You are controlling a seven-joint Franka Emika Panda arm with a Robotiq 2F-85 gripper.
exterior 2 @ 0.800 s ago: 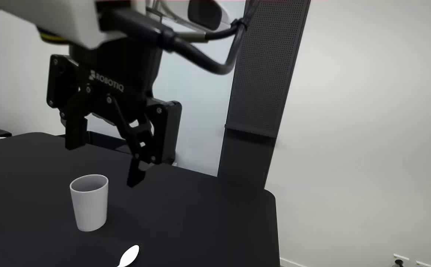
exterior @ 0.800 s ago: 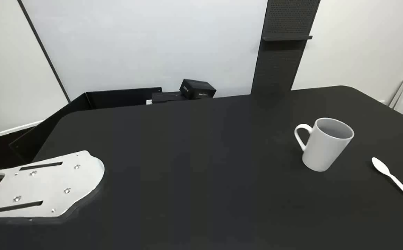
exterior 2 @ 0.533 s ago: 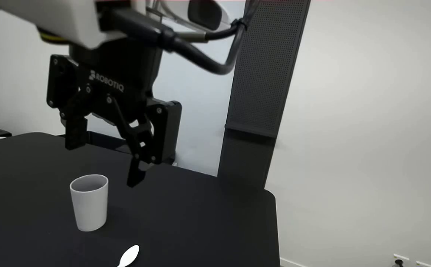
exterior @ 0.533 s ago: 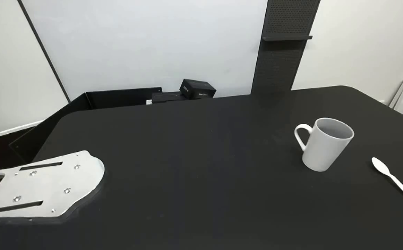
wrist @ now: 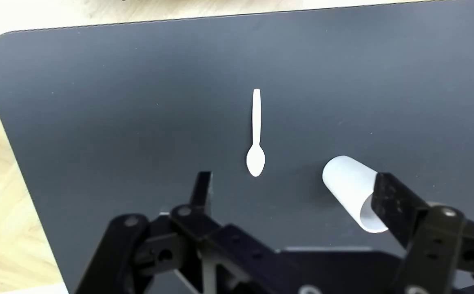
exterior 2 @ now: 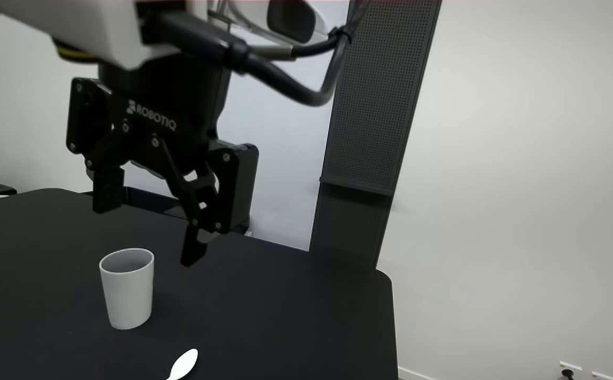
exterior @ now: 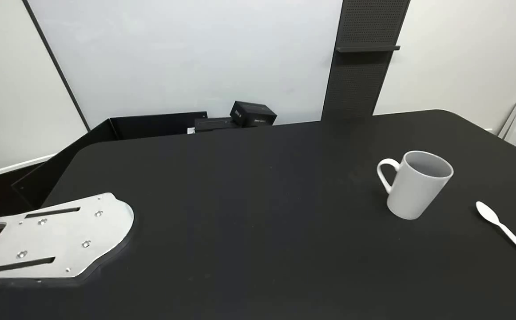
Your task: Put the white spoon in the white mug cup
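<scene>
The gripper [exterior 2: 149,232] hangs above the table [exterior 2: 296,316], its jaws standing wide apart. In the wrist view the white spoon [wrist: 256,132] lies lower, on the table beyond the jaws and clear of them. The white mug [wrist: 348,183] stands upright, also lower, partly hidden there by one jaw.

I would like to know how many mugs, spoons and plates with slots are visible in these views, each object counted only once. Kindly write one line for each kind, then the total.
White mug: 1
White spoon: 1
Pale slotted plate: 1
Total: 3
</scene>
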